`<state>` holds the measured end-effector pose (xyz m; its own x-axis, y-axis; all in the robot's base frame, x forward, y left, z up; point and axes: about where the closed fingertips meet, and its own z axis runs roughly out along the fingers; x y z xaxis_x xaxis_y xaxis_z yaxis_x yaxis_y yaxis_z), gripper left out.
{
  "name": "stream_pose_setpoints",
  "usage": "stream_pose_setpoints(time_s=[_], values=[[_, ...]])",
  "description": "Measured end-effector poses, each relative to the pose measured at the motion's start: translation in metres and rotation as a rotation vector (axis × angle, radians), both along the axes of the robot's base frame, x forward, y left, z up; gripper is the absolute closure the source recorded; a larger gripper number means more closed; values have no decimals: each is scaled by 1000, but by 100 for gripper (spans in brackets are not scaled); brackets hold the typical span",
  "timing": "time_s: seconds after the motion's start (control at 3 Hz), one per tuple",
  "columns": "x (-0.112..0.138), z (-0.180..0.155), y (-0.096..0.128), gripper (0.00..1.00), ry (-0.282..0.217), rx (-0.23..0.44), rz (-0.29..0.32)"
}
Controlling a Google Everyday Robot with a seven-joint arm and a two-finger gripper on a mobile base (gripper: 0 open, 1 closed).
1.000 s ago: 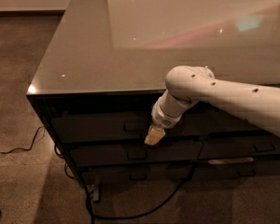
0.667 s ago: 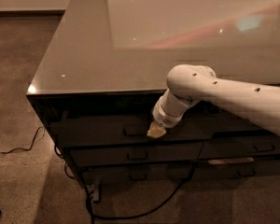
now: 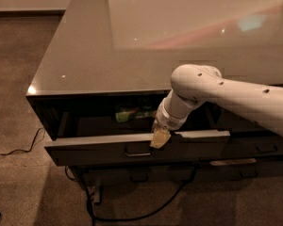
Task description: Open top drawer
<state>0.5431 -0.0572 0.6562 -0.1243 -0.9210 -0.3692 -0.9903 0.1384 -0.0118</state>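
drawer: the drawer (image 3: 87, 150) is sitting part open at the desk's (image 3: 108, 55) 6 o'clock face, its front standing clear of the top's edge, dark cavity showing behind it.
contents: something green (image 3: 132, 113) is lying at the back of the cavity; can't identify it.
axis: the front is running 9-to-3 across the view, so I'm reading the pull line as straight toward 6.
gripper: the gripper (image 3: 160, 138) is resting on the front's top edge, a little toward 3 o'clock of centre, with the arm (image 3: 236, 102) reaching in from 3 o'clock over the desk's front edge.
jaws: can't tell whether open or closed.
handle: the handle (image 3: 137, 152) is lying at roughly 8 o'clock from the gripper, just beside it, apart from it as far as I can see.
key relation: contact seems to be on the top lip, not the handle, so the load is going in off-centre toward 3.
step: judging this as mid-pull; the task is looking partly done, with more travel likely available.
next: probably calling for a straight draw toward 6, holding the tip down on the lip.
risk: the tip could be slipping off the lip, or the drawer racking from the off-centre pull.
cable: a cable (image 3: 146, 211) is trailing on the floor under the desk at 6, below the drawer's path.
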Motion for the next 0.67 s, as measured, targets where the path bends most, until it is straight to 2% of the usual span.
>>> stream_pose_setpoints(time_s=[0.33, 0.67], values=[[0, 0, -2, 81, 0, 0, 0], [-17, 3, -2, 58, 17, 6, 24]])
